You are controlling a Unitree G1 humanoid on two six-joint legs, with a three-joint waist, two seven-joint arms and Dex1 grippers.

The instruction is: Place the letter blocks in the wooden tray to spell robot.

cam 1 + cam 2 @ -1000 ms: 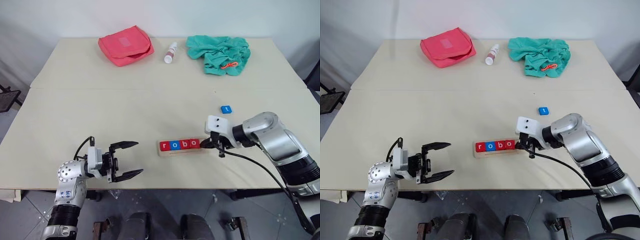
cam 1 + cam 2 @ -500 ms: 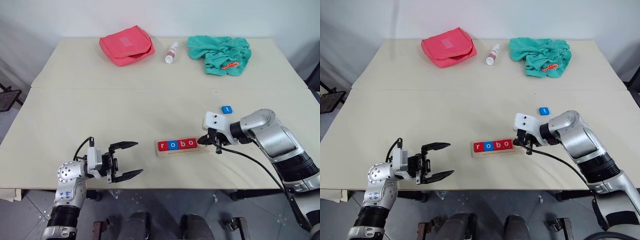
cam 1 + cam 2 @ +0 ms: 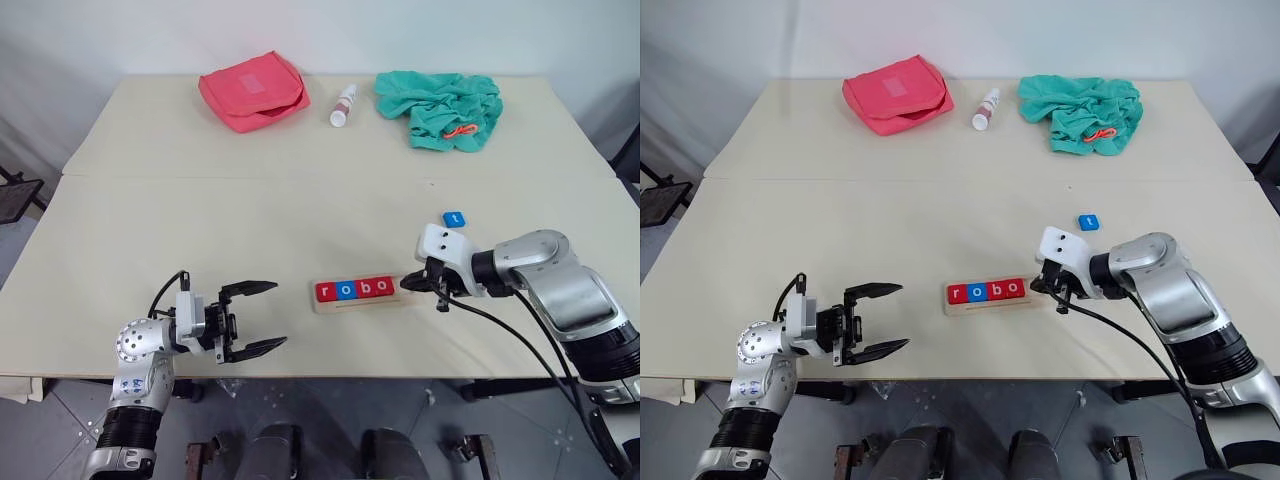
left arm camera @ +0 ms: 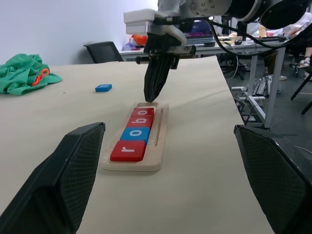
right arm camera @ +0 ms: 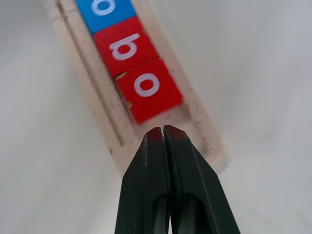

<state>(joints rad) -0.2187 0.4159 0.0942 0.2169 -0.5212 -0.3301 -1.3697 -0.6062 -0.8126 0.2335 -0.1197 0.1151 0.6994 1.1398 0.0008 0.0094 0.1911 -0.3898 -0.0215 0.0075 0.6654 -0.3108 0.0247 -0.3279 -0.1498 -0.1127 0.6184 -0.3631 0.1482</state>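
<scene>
The wooden tray (image 3: 352,305) lies near the table's front edge. In its groove sit a red r (image 3: 325,292), a blue o (image 3: 346,290), a red b (image 3: 366,288) and a red o (image 3: 384,287). A blue t block (image 3: 454,218) lies loose on the table, farther back and to the right. My right gripper (image 3: 407,283) is shut with nothing in it. Its tip (image 5: 163,129) points down at the tray's bare right end, just beside the last red o; I cannot tell if it touches. My left gripper (image 3: 279,315) hangs open left of the tray, holding nothing.
Along the far edge lie a pink pouch (image 3: 252,90), a small white bottle (image 3: 342,104) and a crumpled teal cloth (image 3: 440,108). The table's front edge runs just below the tray and both grippers.
My right wrist has turned and the forearm has swung outward, with the tip staying at the tray's right end. The tray looks nudged slightly left. The left arm has not moved.
</scene>
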